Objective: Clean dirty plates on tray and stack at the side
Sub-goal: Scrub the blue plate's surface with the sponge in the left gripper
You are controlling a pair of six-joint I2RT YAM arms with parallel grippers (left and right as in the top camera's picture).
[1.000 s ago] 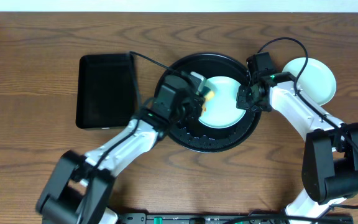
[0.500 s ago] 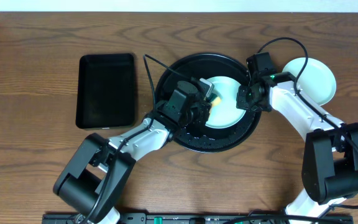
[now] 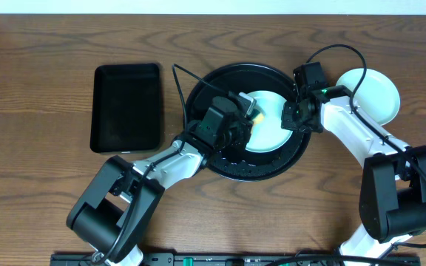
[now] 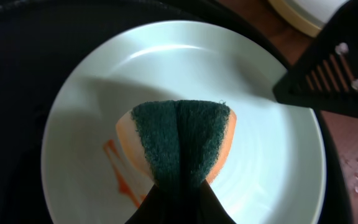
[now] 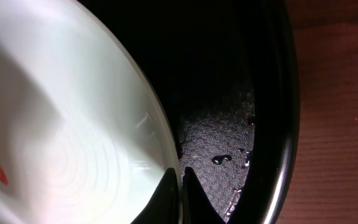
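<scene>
A pale mint plate (image 3: 272,131) lies in the round black tray (image 3: 251,171), with orange smears (image 4: 118,169) on its inner left side. My left gripper (image 3: 247,116) is shut on a folded green and orange sponge (image 4: 182,138), which rests on the middle of the plate (image 4: 260,155). My right gripper (image 3: 293,118) is shut on the plate's right rim (image 5: 166,155), one finger inside and one outside over the wet tray floor (image 5: 216,140). Another mint plate (image 3: 370,94) sits on the table to the right, and a pale yellow rim (image 4: 296,11) shows under it.
A rectangular black tray (image 3: 126,107) stands left of the round one. Water drops (image 5: 221,159) lie on the round tray's floor beside its raised rim (image 5: 272,124). The left arm's cable arcs over the tray's far side.
My left gripper has slid a little right with the sponge, further onto the plate, and its arm has swung in. The right gripper and the plate have stayed put.
</scene>
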